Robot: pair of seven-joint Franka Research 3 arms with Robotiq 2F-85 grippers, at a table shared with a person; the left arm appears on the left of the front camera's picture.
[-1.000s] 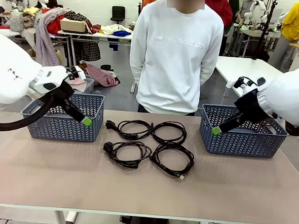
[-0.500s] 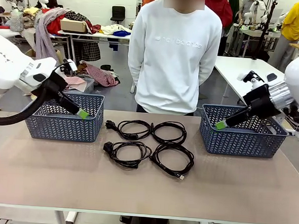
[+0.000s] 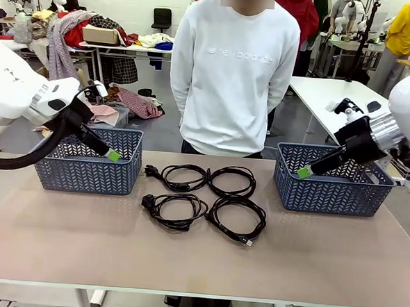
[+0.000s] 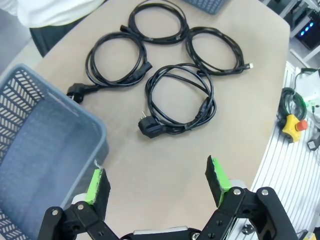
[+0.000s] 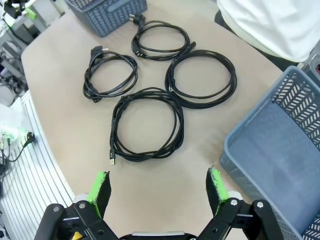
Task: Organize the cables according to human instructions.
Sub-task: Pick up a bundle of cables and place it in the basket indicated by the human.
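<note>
Sitting two-by-two mid-way on the tan worktop (image 3: 323, 265), the four thin black coiled cables (image 3: 203, 199) lie apart from both arms. The left end effector (image 3: 113, 155) hangs at the left slate-blue plastic basket (image 3: 85, 177), the right end effector (image 3: 303, 172) at the right slate-blue plastic basket (image 3: 327, 197) — both wide open, empty, each nearer its own side's pair.

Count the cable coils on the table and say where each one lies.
4, in a square block mid-table: far-left coil, far-right coil, near-left coil, near-right coil. None shows in the left basket or right basket, whose floors are partly hidden.
</note>
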